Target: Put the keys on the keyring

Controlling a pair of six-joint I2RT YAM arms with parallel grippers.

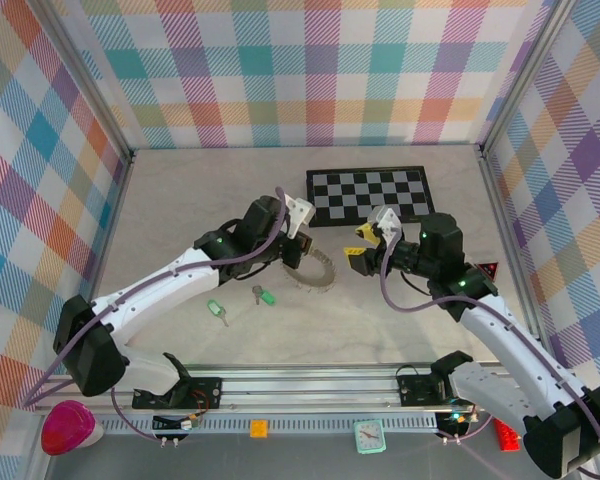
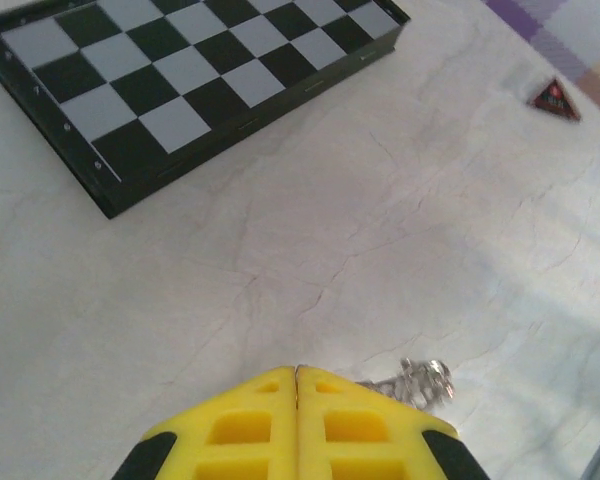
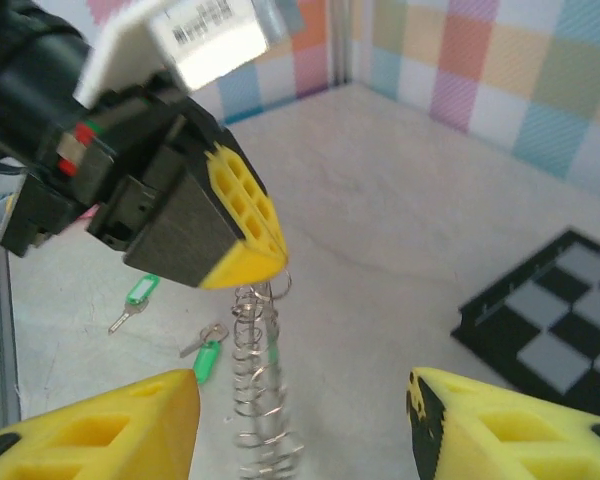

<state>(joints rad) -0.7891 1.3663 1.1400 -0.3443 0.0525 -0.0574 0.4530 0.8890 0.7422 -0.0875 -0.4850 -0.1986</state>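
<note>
My left gripper [image 1: 300, 243] is shut on the top of the keyring [image 1: 318, 272], a chain-like metal ring that hangs edge-on down to the table. From the right wrist view the keyring [image 3: 257, 385] dangles from the left gripper's yellow fingertips [image 3: 248, 225]. My right gripper [image 3: 302, 432] is open, its fingers to the right of the ring and apart from it. In the left wrist view my left gripper [image 2: 297, 372] has its jaws pressed together, with a bit of the ring [image 2: 423, 381] beside them. Two green-headed keys [image 1: 217, 312] [image 1: 263, 295] lie on the table to the left; both keys [image 3: 138, 297] [image 3: 208, 357] are loose.
A black-and-white checkerboard [image 1: 370, 193] lies flat behind the grippers. A small red triangle [image 1: 488, 270] sits near the right wall. Plaid walls enclose the table on three sides. A metal rail [image 1: 300, 385] runs along the near edge.
</note>
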